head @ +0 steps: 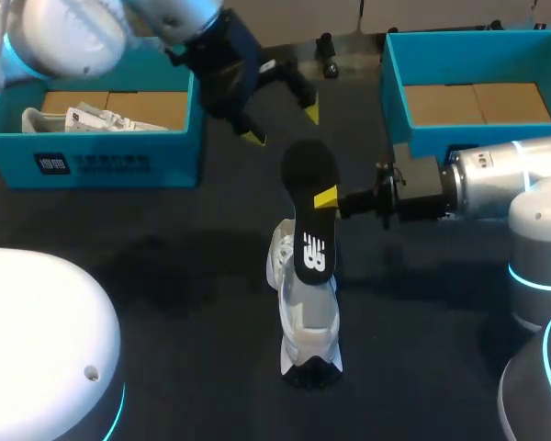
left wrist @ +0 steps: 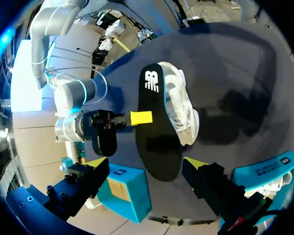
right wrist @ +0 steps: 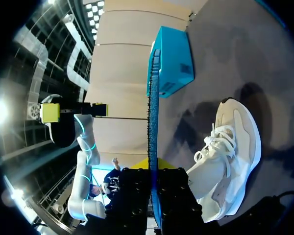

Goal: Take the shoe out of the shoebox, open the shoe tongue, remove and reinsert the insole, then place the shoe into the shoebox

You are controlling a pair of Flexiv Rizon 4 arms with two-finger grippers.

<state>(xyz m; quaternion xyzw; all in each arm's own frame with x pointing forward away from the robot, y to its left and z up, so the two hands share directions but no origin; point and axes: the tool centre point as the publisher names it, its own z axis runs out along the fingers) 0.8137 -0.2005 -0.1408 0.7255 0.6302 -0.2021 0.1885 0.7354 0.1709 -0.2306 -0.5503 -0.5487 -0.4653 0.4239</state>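
Over the tabletop's (head: 184,276) middle, the right pincer (head: 326,197) is clamped on the black insole's (head: 310,248) edge, with the insole's lower end held above the white shoe (head: 308,322). Risk, as judged: pushed in, the insole may buckle or twist loose and shove the unheld shoe, since the left pincer (head: 282,125) hangs beyond it, fingers apart and empty. Left shoebox (head: 119,165) and right shoebox (head: 392,92) stand well apart from the shoe, obstructing nothing.

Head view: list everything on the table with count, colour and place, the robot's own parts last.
White lace-up mesh sneaker: one, white, resting on the table's middle, near the robot.
Black foam insole: one, black with a white logo, held above the sneaker.
Open cardboard shoeboxes: two, teal; left box holds white contents, right box shows a bare brown floor.
Dark table: one, black.
Left hand: open, over the table beyond the insole.
Right hand: shut on the insole.
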